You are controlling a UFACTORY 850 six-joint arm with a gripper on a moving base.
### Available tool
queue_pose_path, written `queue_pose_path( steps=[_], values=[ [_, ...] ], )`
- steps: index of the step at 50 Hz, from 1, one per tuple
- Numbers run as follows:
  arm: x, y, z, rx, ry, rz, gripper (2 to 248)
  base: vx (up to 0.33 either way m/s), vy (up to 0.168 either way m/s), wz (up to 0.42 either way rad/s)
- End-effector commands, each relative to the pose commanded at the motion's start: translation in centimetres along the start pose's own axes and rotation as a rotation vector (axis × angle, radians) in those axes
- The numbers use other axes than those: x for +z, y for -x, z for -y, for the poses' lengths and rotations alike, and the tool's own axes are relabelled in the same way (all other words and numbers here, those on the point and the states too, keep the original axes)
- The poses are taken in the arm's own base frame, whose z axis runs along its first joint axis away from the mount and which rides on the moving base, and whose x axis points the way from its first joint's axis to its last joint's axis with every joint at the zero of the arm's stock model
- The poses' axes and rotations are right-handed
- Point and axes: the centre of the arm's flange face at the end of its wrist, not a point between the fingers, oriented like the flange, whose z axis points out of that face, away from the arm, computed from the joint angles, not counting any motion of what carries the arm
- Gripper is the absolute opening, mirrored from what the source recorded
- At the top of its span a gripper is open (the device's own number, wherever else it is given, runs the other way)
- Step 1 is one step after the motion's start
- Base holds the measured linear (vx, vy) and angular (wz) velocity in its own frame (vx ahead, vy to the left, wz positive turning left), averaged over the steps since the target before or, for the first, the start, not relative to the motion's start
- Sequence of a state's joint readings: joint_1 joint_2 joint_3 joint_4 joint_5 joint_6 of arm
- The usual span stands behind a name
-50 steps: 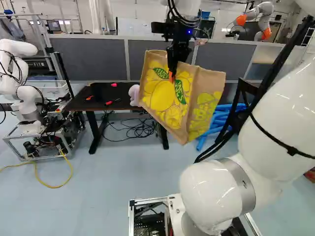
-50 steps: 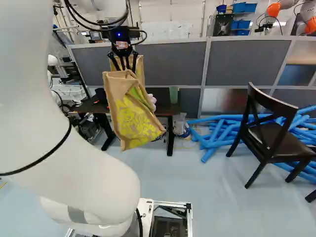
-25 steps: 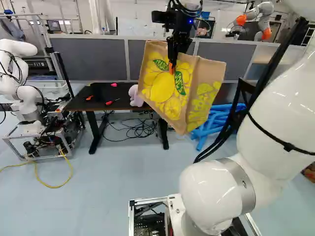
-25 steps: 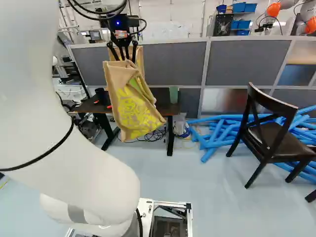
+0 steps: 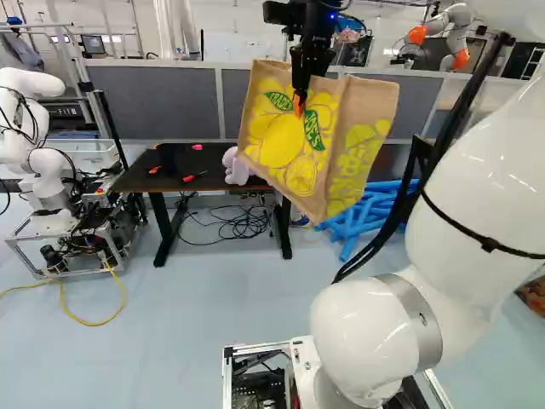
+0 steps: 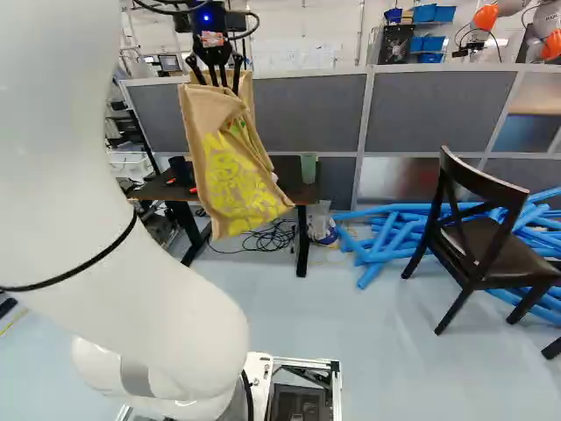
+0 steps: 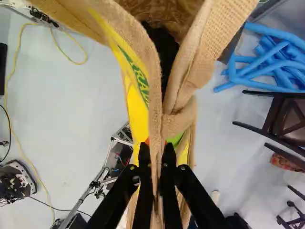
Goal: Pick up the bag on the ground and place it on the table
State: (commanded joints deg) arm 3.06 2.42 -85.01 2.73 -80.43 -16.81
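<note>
- Left base view: A black gripper [image 5: 299,104] with orange pads suspends a tan bag [image 5: 281,145], its faces printed in yellow fruit and green leaves, in midair. The bag overlaps the right end of a dark table [image 5: 132,181], where a pale plush toy [image 5: 236,167] sits near a red-handled tool [image 5: 195,176]. Cables [image 5: 226,225] tangle on the floor beneath; another robot [image 5: 36,128] stands at left.
- Right base view: The bag hangs tilted in front of the table, clear of the floor, its lower edge showing below the tabletop. A green cup [image 6: 308,167] stands at the table's right end. A dark wooden chair [image 6: 491,237] stands at right, before a heap of blue tubes [image 6: 381,241].
- Wrist view: The gripper [image 7: 157,151] pinches a narrow fold of the bag's fabric between its two nearly closed fingers, the bag's opening spreading ahead of them.
</note>
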Motion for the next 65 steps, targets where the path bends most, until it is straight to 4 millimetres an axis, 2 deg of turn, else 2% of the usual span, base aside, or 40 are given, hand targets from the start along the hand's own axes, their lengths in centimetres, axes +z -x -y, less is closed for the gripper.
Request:
queue_pose_path(
  steps=[23,46,65],
  values=[
    [-0.25,-0.03,-0.01,0.0,-0.001,0.004,22,0.038,0.001,-0.002],
    [-0.25,-0.03,-0.01,0.0,-0.001,0.004,22,0.318,0.009,-0.03],
    [-0.25,-0.03,-0.01,0.0,-0.001,0.004,22,0.329,0.074,-0.029]
  ],
)
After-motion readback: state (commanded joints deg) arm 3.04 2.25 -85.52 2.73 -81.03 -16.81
